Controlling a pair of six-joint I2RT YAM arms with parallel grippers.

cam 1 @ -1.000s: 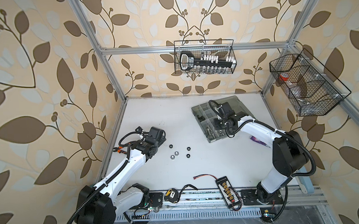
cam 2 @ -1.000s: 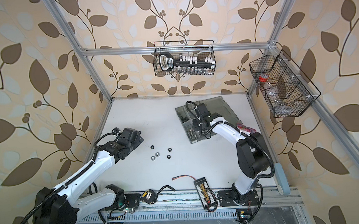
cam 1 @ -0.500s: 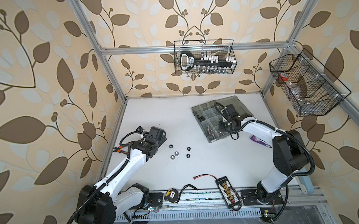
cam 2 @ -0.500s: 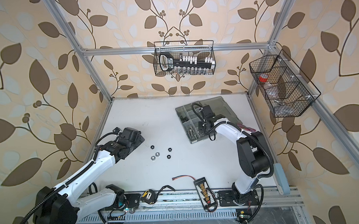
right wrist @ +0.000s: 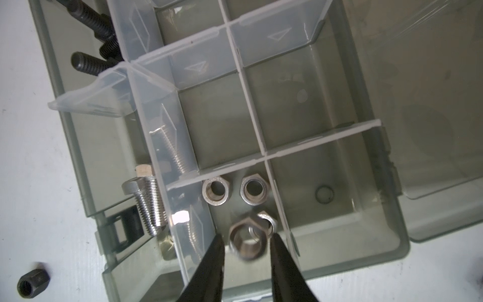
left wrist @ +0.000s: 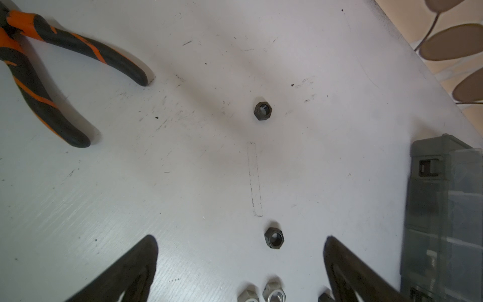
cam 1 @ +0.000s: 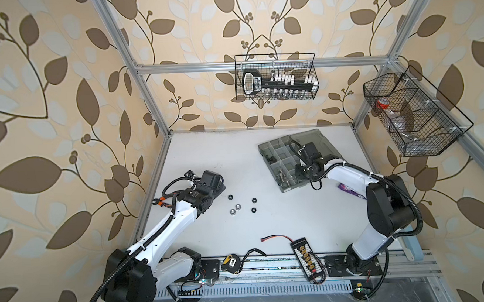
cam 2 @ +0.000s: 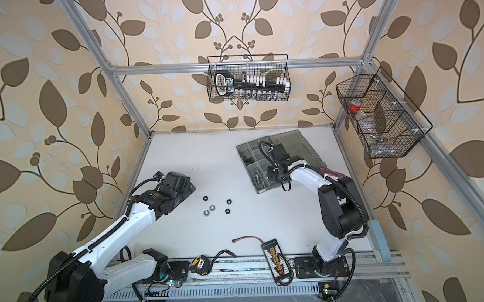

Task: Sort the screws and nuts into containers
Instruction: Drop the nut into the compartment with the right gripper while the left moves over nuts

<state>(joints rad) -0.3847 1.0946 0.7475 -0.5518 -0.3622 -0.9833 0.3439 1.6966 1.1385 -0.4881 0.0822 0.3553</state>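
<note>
The right fingers (right wrist: 218,248) stand slightly apart, released rather than clenched, low over the open grey case (right wrist: 386,235); a blurred silver nut (right wrist: 245,241) lies between their tips with a sliver of gap on one side, and whether it touches the other finger I cannot tell; it is within a compartment (right wrist: 234,213) where two more silver nuts (right wrist: 215,192) rest against the far divider; beyond a clear divider, silver screws (right wrist: 150,206) lie in the neighbouring compartment, and black screws (right wrist: 91,61) in one further along; outside the case a lone black nut (right wrist: 32,283) sits on the white surface (right wrist: 26,157). The left fingers (left wrist: 146,251) gape wide and grasp nothing, hovering over the scuffed surface; a near black nut (left wrist: 274,238) lies between their tips, closer to one and touching neither; a far black nut (left wrist: 263,111) lies well beyond them, and pliers (left wrist: 52,78) with orange and black handles lie off to one side. In both top views five loose nuts (cam 1: 238,206) cluster just beside the left arm's tip, well apart from the case at the right rear. An aluminium frame (cam 1: 259,63) rims the surface; leaf-patterned wallpaper (cam 1: 51,109) covers the walls; a wire basket (cam 1: 277,77) hangs on the back rail and a side basket (cam 1: 419,116) on the right wall; a tape measure (cam 1: 230,263) and a cabled board (cam 1: 304,252) lie along the front edge.
</note>
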